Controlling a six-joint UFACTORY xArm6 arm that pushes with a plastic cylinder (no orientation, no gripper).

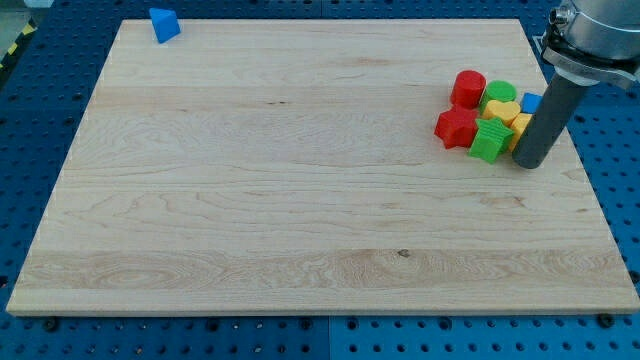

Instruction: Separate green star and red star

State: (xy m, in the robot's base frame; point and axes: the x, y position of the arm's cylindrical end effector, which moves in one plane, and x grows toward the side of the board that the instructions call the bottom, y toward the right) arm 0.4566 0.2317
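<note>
The red star (456,127) lies on the wooden board (300,200) at the view's right. The green star (490,140) touches its right side. Both sit at the lower edge of a tight cluster with a red cylinder (468,88), a green round block (501,94), a yellow block (501,110), another yellow block (522,124) and a blue block (531,102). My tip (528,162) stands just right of the green star, close to it; the dark rod hides part of the yellow and blue blocks.
A blue triangular block (164,24) lies alone at the board's top left edge. The board rests on a blue perforated table (620,150). The board's right edge runs close to the cluster.
</note>
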